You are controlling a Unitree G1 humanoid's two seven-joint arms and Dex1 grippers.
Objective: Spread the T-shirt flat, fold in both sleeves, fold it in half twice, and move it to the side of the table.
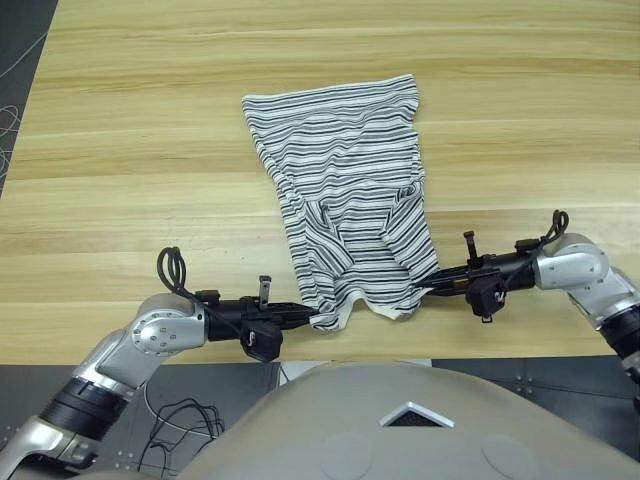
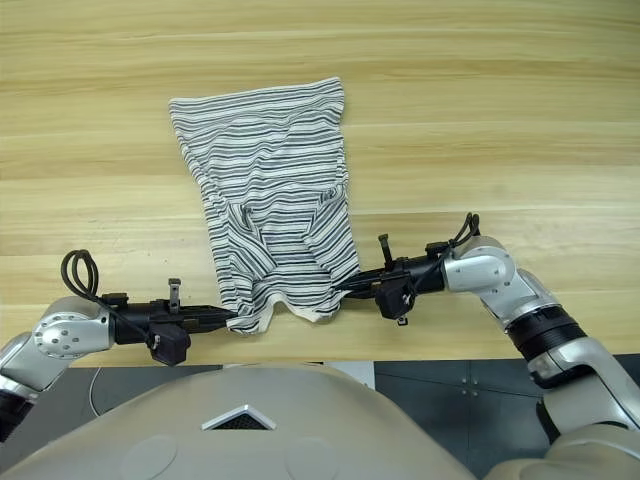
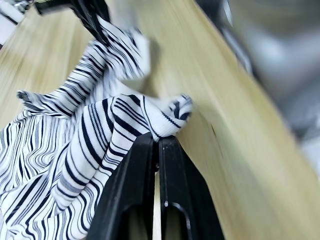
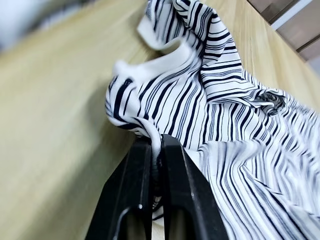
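Bare table (image 1: 520, 90) wood runs wide on both sides of the T-shirt (image 1: 345, 170) and beyond it. The shirt fills the middle; the left gripper (image 1: 313, 318) and right gripper (image 1: 427, 288) clamp its near corners.

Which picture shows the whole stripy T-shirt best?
The left eye view: the whole T-shirt shows there. The right eye view matches it. The wrist views catch bunched corners pinched by the left gripper and right gripper.
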